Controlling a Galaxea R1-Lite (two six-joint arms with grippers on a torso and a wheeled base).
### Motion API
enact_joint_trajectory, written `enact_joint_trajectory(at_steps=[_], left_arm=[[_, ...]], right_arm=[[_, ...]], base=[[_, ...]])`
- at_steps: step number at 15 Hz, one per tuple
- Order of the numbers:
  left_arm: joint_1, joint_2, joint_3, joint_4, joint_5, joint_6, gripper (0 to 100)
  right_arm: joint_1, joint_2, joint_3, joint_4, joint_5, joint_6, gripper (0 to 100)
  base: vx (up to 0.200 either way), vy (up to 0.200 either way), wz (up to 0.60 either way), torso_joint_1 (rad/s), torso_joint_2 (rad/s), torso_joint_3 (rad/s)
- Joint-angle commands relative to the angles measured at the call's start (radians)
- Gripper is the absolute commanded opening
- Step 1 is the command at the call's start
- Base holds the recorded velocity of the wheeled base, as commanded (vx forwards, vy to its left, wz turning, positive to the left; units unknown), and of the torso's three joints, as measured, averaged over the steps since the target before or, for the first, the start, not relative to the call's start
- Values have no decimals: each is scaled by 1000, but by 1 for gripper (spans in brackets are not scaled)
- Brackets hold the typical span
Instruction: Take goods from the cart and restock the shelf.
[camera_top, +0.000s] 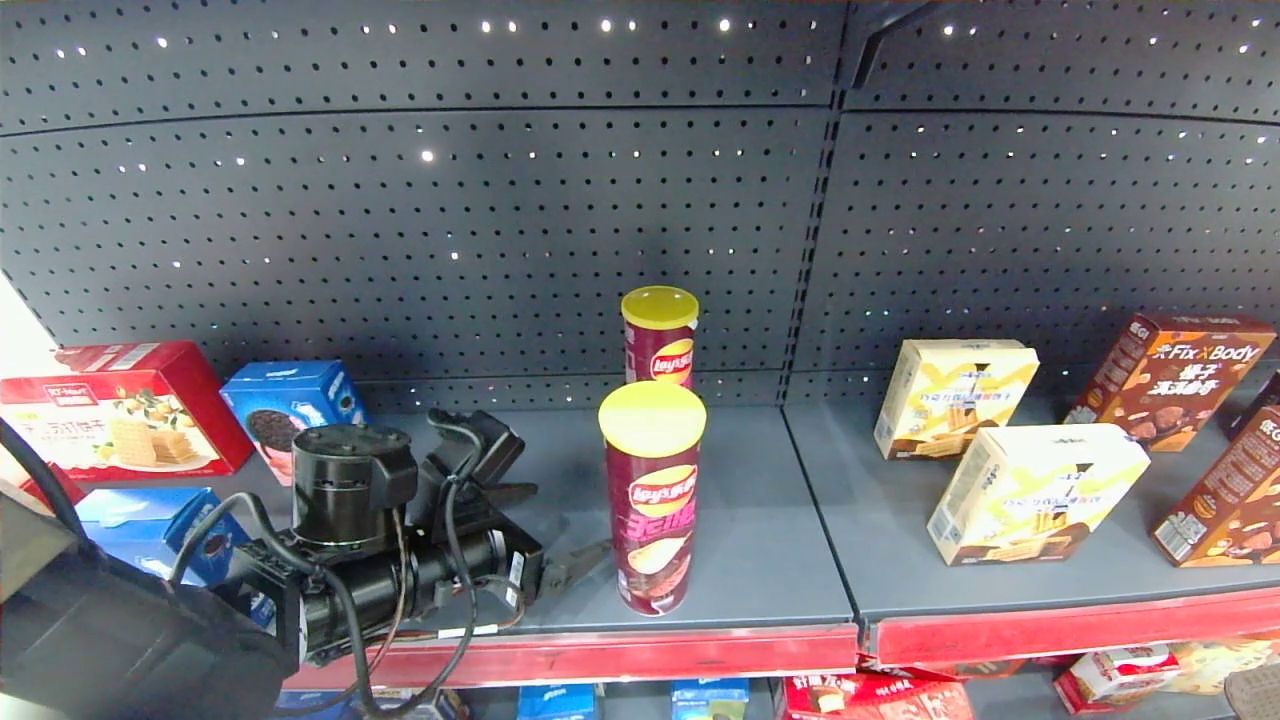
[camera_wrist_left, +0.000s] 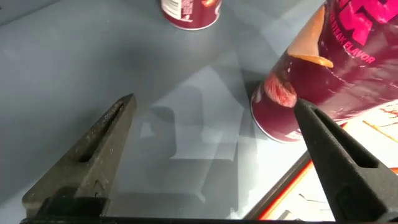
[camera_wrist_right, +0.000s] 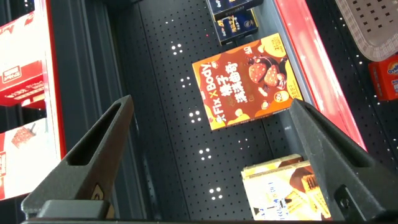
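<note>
The setting is a retail shop, at a display shelving unit. The back wall is a dark grey perforated metal panel (camera_top: 500, 220), divided by an upright slotted post (camera_top: 815, 300). A flat grey metal shelf (camera_top: 760, 540) carries a red strip (camera_top: 620, 655) along its front edge. Packaged goods stand face-out in groups:

- maroon cylindrical tubes with yellow lids (camera_top: 652, 500) at the shelf's middle, one behind the other
- cream-and-yellow cardboard boxes (camera_top: 1035, 490) and brown cardboard boxes (camera_top: 1170, 380) toward the right end
- blue cardboard boxes (camera_top: 290, 400) and a red cardboard box (camera_top: 120, 410) at the left end

More small packaged boxes (camera_top: 870, 695) sit on a lower level below the front edge.

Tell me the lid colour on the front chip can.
Yellow lid; head view shows it best.
</note>
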Motion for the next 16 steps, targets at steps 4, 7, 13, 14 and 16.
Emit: enact_joint_trajectory(at_steps=[4,7,13,14,16], left_arm=[[-23,1,-6,0,17,-4,100],[-23,5,-6,-2,17,-4,100],[43,-10,-3,-3,15,-2,100],[72,-24,-3,-22,14,-4,100],[115,-59,-6,-65,10,-10,100]], right_arm=[[0,2,0,0,0,0,100],[0,2,0,0,0,0,100],[0,0,0,0,0,-1,100],[0,0,0,0,0,0,100],[0,2,0,0,0,-1,100]], base=[[0,0,0,0,0,0],[0,0,0,0,0,0],[0,0,0,0,0,0],[0,0,0,0,0,0],[0,0,0,0,0,0]])
